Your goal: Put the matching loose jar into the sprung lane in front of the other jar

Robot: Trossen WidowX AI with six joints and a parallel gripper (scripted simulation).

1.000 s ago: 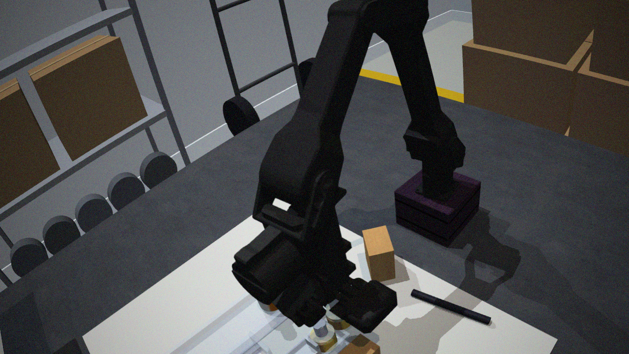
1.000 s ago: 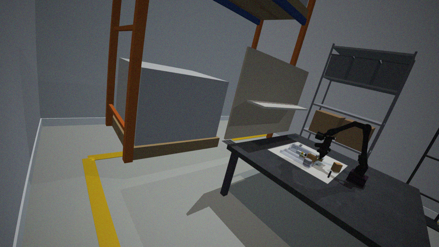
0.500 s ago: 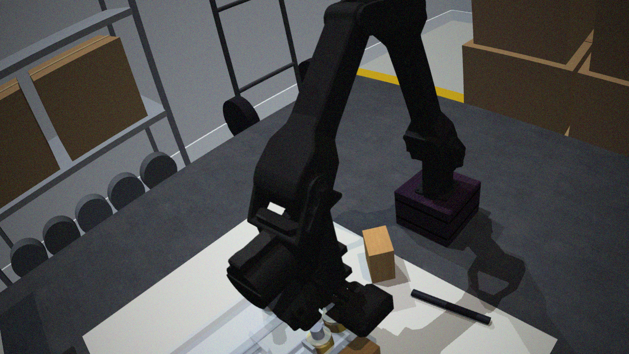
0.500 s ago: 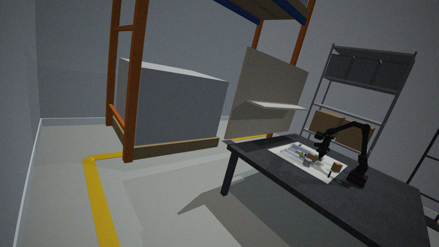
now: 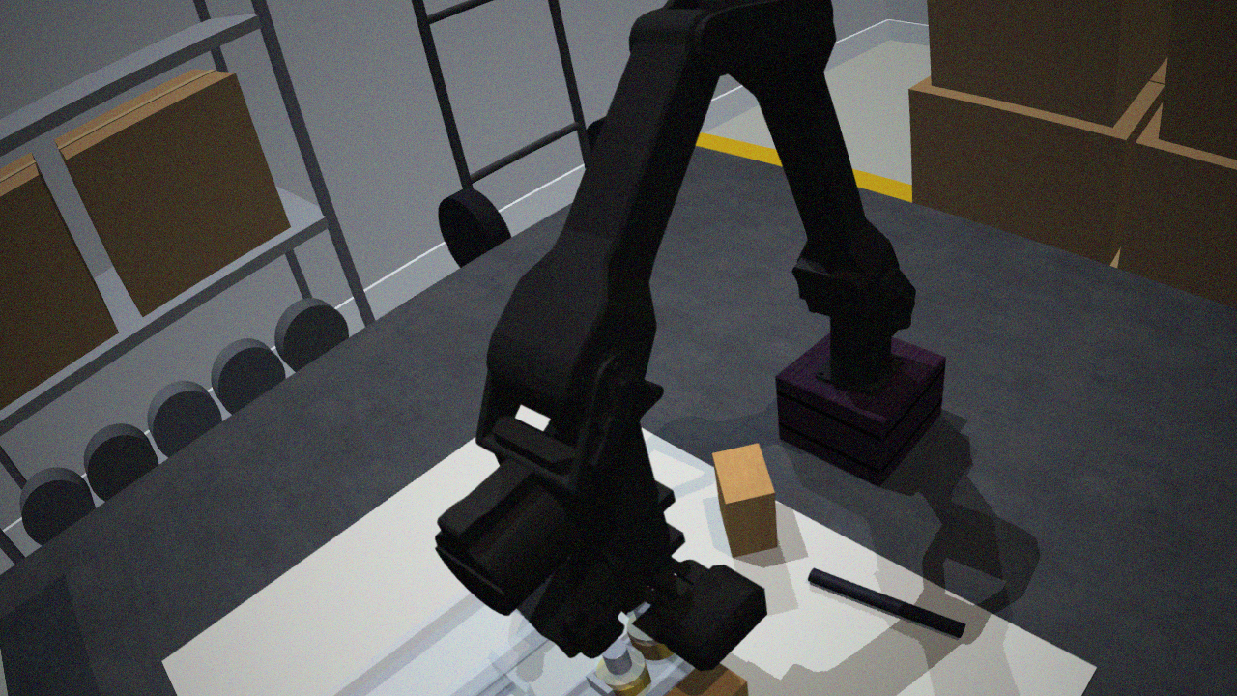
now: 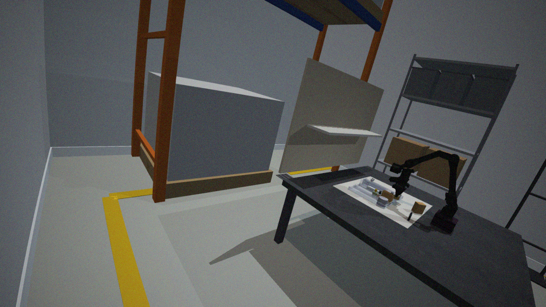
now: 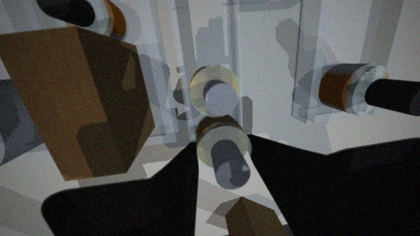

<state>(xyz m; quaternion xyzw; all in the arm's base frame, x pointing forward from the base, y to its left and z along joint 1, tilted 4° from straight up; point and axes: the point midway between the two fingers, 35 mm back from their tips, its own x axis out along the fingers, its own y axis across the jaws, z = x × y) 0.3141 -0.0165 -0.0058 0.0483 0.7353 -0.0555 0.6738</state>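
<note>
My gripper (image 5: 638, 624) (image 7: 221, 143) is shut on a jar with a yellow-brown body and a grey lid (image 7: 230, 164), which is partly hidden by the arm in the top view. A matching jar (image 5: 624, 677) (image 7: 197, 86) with a grey lid stands between the clear walls of the sprung lane (image 7: 233, 42), straight ahead of the held jar. In the wrist view the two jars overlap; whether they touch, and how high the held jar is over the lane floor, I cannot tell. The pusher plate and front stop are not clear. In the exterior view the gripper and jars are very small.
A brown box (image 7: 49, 95) (image 5: 716, 685) (image 6: 387, 195) stands close left of the lane in the wrist view. An amber jar with black lid (image 7: 335, 85) is at the right, another (image 7: 118, 21) at upper left. A second box (image 5: 745, 484) (image 6: 418, 207) and a black rod (image 5: 886, 603) lie nearer the base.
</note>
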